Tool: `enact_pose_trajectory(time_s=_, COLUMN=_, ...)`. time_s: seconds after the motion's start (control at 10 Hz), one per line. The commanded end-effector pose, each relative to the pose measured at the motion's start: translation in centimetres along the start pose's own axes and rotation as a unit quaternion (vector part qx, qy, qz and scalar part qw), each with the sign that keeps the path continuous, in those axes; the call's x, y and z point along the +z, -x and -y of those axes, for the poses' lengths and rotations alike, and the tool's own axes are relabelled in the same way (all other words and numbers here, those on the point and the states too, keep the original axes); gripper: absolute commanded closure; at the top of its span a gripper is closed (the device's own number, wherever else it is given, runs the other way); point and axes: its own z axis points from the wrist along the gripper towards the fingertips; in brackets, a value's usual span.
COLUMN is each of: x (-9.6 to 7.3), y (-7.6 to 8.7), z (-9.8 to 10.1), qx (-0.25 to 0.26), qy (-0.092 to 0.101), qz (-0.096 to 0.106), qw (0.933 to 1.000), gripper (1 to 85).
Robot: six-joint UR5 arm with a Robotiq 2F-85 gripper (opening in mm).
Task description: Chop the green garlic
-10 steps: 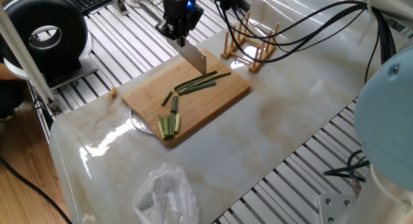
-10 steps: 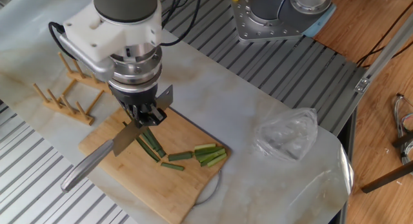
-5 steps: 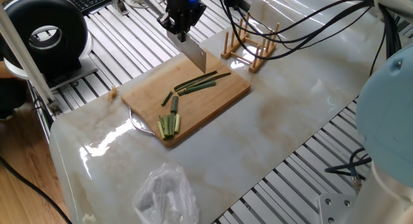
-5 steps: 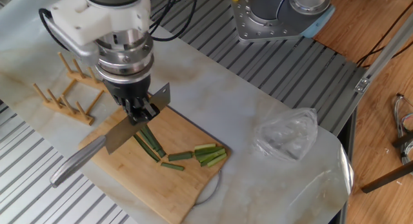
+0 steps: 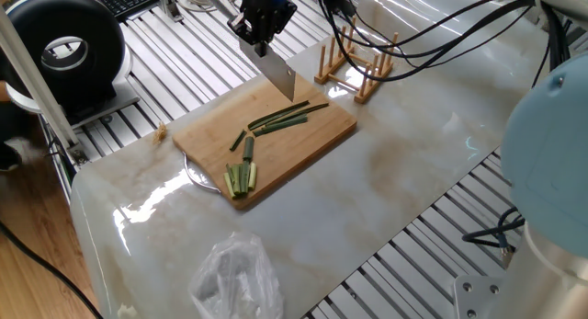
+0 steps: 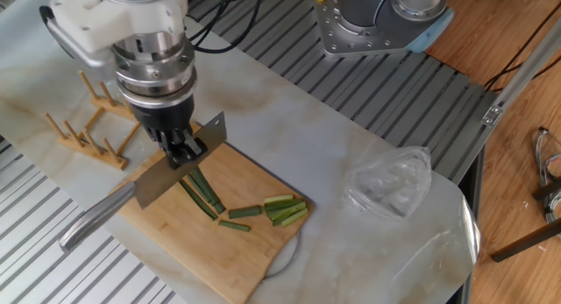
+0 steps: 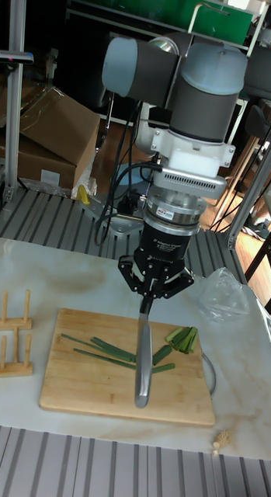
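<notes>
The black two-finger tool (image 6: 181, 152) grips a steel cleaver (image 6: 166, 164) by its spine, blade raised clear of the pale wooden chopping board (image 6: 158, 238). Directly beneath lie the long dark-green garlic stalks (image 6: 200, 193), their length running crosswise to the blade, cut pieces beyond.

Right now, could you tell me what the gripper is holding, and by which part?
The gripper holds a knife, its fingers clamped on the blade's upper edge rather than the handle.
</notes>
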Motion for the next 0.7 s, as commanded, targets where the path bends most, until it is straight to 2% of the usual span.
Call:
enact_pose_trajectory(time_s=0.0, x=0.4, y=0.6, z=-0.7, qx=0.009, qy=0.016, qz=0.001, qw=0.9998, gripper=84.3)
enact_pose_trajectory(time_s=0.2, x=0.7, y=1.4, z=-1.2, qx=0.012, qy=0.016, qz=0.012, qw=0.9997, gripper=84.3)
enact_pose_trajectory(time_s=0.4, x=1.1, y=2.1, z=-0.7, qx=0.009, qy=0.010, qz=0.020, qw=0.9997, gripper=84.3)
enact_pose_trajectory(time_s=0.5, x=1.4, y=2.2, z=-1.2, qx=0.015, qy=0.024, qz=0.018, qw=0.9994, gripper=84.3)
enact_pose_trajectory(time_s=0.6, x=1.9, y=2.2, z=-1.1, qx=0.021, qy=0.027, qz=0.010, qw=0.9994, gripper=84.3)
